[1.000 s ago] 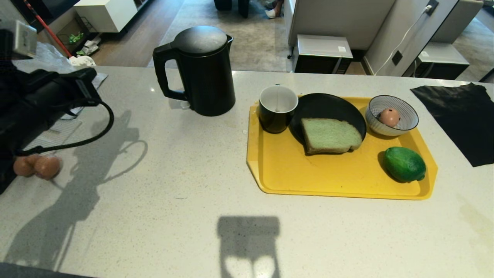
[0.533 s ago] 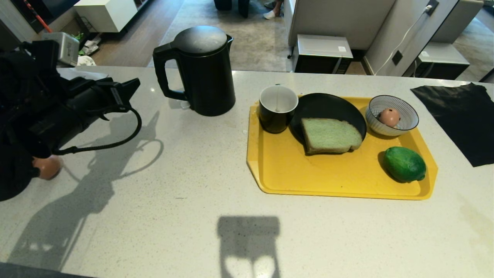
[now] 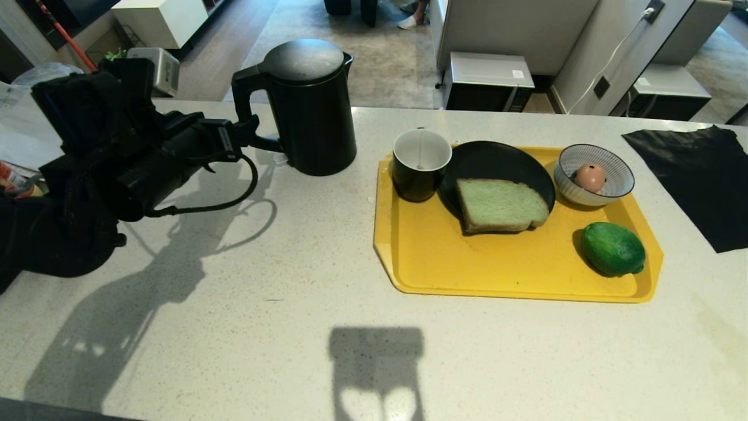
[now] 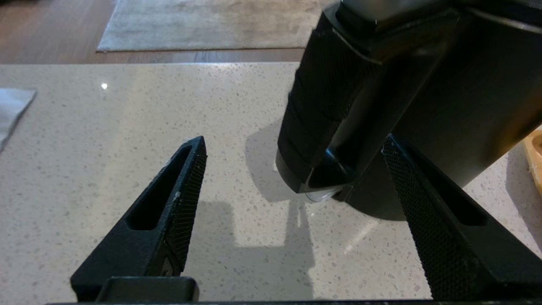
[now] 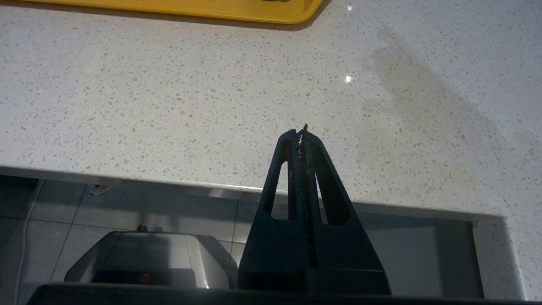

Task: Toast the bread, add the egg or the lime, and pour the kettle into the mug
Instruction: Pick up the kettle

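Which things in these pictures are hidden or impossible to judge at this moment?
- Contents of the kettle: head view, its dark lid covers them.
- Liquid in the mug: head view, only the white inside wall shows.
- Contact between the open left gripper and the kettle handle: left wrist view, black on black near one finger.
- Counter behind the left arm: head view, the arm covers it.
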